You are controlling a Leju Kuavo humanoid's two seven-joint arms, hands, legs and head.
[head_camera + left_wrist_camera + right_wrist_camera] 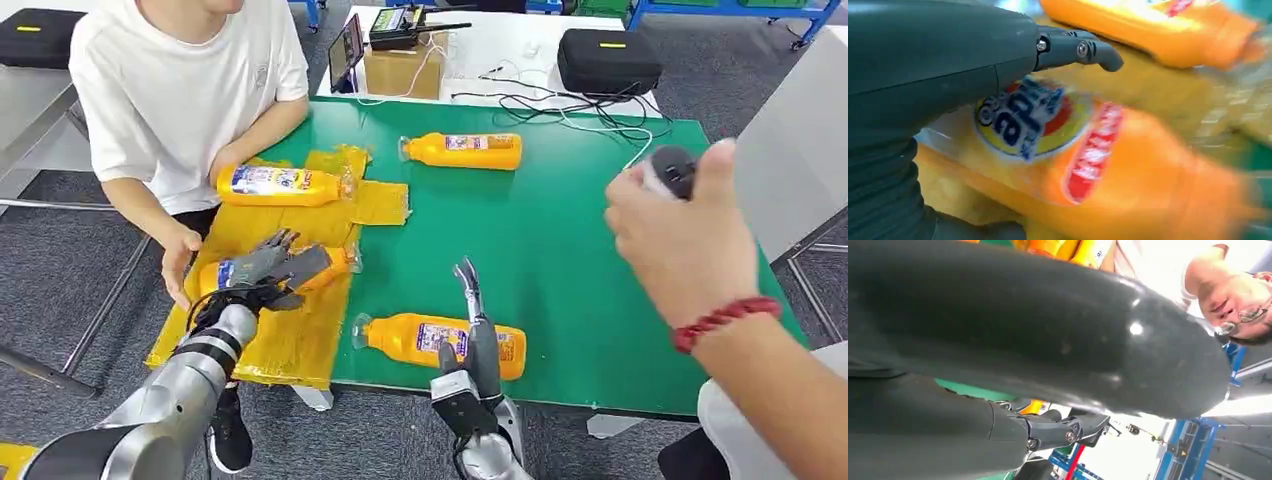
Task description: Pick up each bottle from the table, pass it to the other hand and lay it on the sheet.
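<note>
Your green desk carries a yellow sheet on its left part. Your left arm reaches over the sheet, left hand palm down on a bottle, fingers spread over it; whether they clamp it you cannot tell. That bottle lies crosswise, cap rightward. Your right hand stands upright, fingers apart, in front of the near bottle, which lies crosswise, cap leftward.

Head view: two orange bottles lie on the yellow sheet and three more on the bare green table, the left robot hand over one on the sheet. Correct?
Not quite. The head view shows two bottles on the bare green table, not three: the far bottle and the near bottle. Two do lie on the yellow sheet, with the left robot hand over one.
</note>
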